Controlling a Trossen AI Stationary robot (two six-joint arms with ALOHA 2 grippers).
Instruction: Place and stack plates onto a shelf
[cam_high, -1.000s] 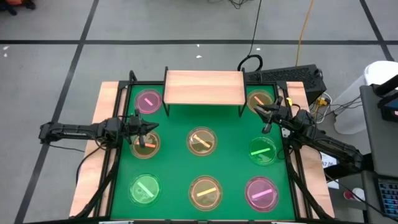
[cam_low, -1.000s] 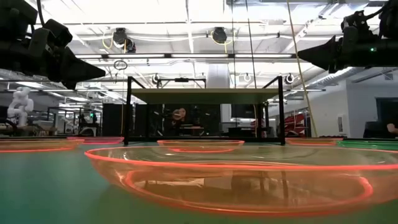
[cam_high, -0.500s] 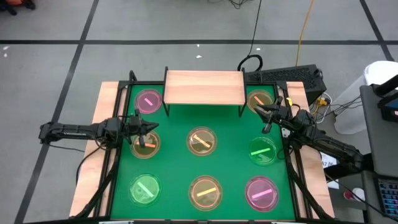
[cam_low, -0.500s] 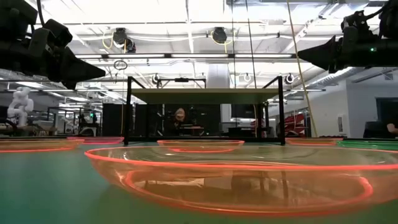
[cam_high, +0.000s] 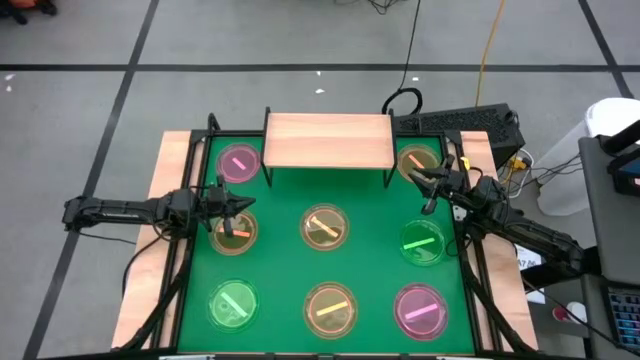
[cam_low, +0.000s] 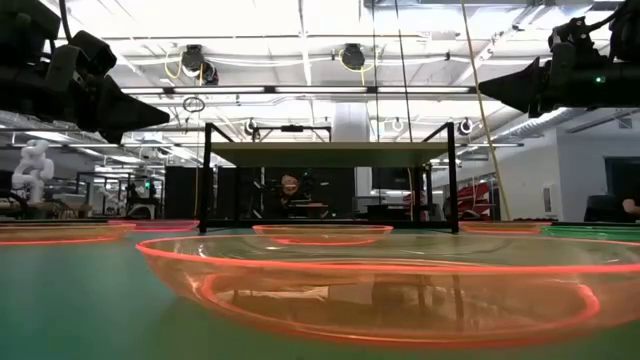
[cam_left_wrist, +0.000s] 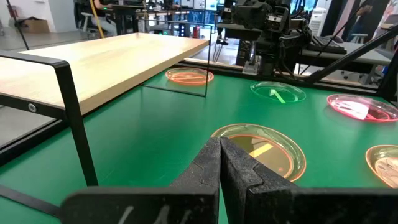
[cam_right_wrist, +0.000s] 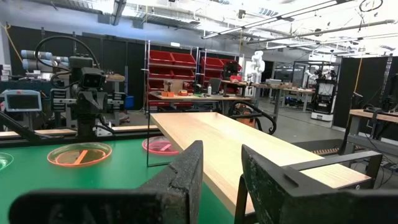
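Looking straight down, I see the green mat (cam_high: 320, 250) carrying eight plates, with the shelf (cam_high: 328, 140) standing bare at its far edge between a pink plate (cam_high: 238, 163) in the far left corner and an orange plate (cam_high: 415, 160) in the far right corner. My left gripper (cam_high: 238, 212) hangs over the orange plate at the left edge (cam_high: 236, 230); my right gripper (cam_high: 432, 193) hovers near the right edge, between the far right orange plate and a green plate (cam_high: 422, 241). An orange plate (cam_high: 325, 226) lies at the mat's middle, and along the near edge sit a green plate (cam_high: 233, 303), an orange plate (cam_high: 330, 307) and a pink plate (cam_high: 418, 308). From table height, the near orange plate (cam_low: 390, 290) fills the foreground, the shelf (cam_low: 330, 153) stands beyond it, and both my arms are raised above the mat. Through my left wrist, my fingers (cam_left_wrist: 219, 168) are pressed together with nothing between them, pointing at the middle orange plate (cam_left_wrist: 261, 146), the shelf (cam_left_wrist: 112, 59) alongside. Through my right wrist, my fingers (cam_right_wrist: 186, 171) stand parted and hold nothing, the shelf board (cam_right_wrist: 249, 149) ahead of them.
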